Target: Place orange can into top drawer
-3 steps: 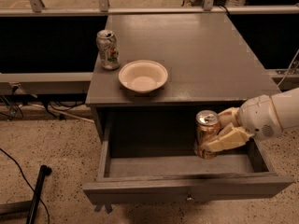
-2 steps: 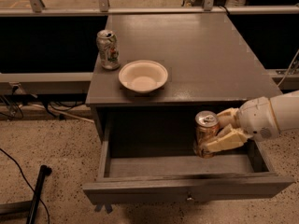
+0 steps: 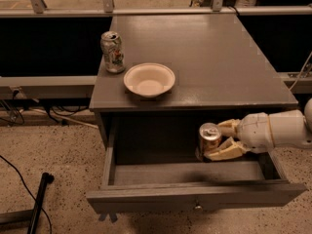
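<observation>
The top drawer (image 3: 195,198) is pulled open under the grey cabinet top; its small metal knob shows at the centre of the front panel. The orange can (image 3: 209,139) stands upright inside the drawer, near its back right. My gripper (image 3: 220,141) reaches in from the right on a white arm, and its cream fingers (image 3: 225,152) are closed around the can's right side. The can's base is low in the drawer, at or just above the floor.
On the cabinet top stand a silver-white can with red and green print (image 3: 112,51) at the left and a shallow cream bowl (image 3: 149,80) near the front edge. A black pole (image 3: 39,201) lies on the speckled floor at the lower left.
My gripper and the orange can have moved slightly left and down inside the drawer. Nothing else has moved.
</observation>
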`<state>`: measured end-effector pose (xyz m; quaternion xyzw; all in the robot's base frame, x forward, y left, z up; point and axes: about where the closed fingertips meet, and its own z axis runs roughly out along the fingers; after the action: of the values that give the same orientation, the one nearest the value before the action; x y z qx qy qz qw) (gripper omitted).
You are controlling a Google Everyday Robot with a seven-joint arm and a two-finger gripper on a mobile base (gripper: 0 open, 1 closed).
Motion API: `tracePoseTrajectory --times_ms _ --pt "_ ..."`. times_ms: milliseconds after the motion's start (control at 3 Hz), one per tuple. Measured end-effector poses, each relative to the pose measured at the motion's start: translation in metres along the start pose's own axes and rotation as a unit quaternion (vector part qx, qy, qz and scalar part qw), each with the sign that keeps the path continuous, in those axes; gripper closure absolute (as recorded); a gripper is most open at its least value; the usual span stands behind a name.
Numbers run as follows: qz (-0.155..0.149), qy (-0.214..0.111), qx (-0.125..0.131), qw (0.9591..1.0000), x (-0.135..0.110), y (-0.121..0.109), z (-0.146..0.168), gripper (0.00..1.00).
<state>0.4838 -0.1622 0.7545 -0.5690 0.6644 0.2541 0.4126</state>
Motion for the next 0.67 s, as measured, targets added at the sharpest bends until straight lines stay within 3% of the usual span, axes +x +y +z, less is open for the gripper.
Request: tracePoseTrajectory --times_ms 333,667 --pt "-0.013 -0.010 -0.013 0.9998 0.019 -0.005 0.017 1.00" --pt "-0.005 -0.017 -0.030 0.9994 0.038 -0.008 0.033 1.00"
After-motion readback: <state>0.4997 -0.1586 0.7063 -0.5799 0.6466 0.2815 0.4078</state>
